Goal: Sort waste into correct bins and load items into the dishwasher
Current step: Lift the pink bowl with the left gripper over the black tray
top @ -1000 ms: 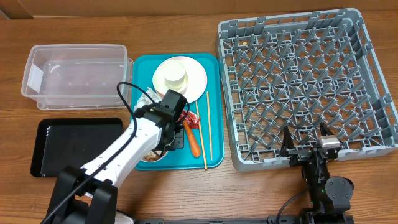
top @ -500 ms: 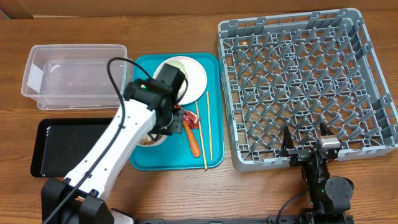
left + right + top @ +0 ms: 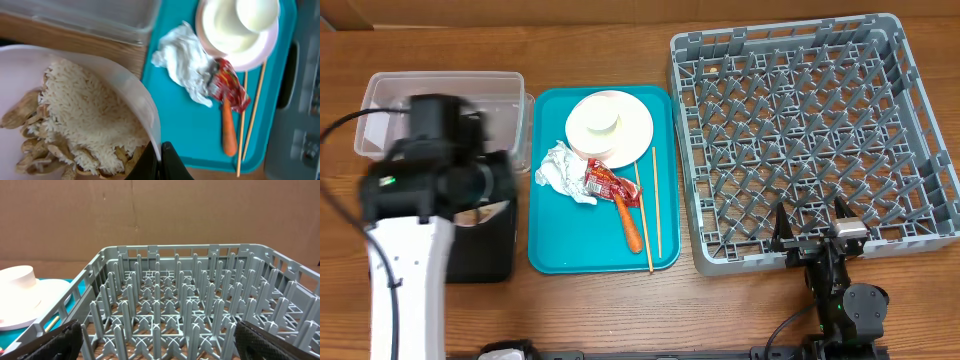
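Observation:
My left gripper is shut on the rim of a small white bowl of white rice with beige scraps. It holds the bowl over the black tray, in front of the clear tub. On the teal tray lie the crumpled tissue, red wrapper, carrot and chopsticks. The plate there holds a white cup. My right gripper is open and empty at the front edge of the grey dish rack.
The left arm covers much of the black tray and part of the clear tub. In the left wrist view the tissue, wrapper and carrot lie right of the bowl. Bare wood runs along the table's front.
My left arm swung left from the teal tray, carrying the rice bowl off it to above the black tray. The right arm has not moved.

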Robot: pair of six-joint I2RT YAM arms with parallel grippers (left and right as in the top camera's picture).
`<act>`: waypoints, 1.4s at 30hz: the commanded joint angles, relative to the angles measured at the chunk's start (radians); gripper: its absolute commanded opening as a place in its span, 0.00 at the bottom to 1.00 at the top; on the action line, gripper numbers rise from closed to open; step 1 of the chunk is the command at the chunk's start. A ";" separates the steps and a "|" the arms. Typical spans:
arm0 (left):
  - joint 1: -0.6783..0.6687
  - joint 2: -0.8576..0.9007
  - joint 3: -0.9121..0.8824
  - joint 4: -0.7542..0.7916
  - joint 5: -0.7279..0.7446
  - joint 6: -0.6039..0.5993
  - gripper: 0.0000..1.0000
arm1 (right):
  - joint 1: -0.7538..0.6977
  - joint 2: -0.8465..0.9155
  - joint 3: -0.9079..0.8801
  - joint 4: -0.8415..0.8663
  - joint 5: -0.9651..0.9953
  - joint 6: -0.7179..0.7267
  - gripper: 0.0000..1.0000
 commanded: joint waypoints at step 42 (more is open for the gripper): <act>0.981 -0.006 -0.639 0.731 0.886 0.107 0.04 | -0.003 -0.009 -0.011 0.008 -0.002 -0.001 1.00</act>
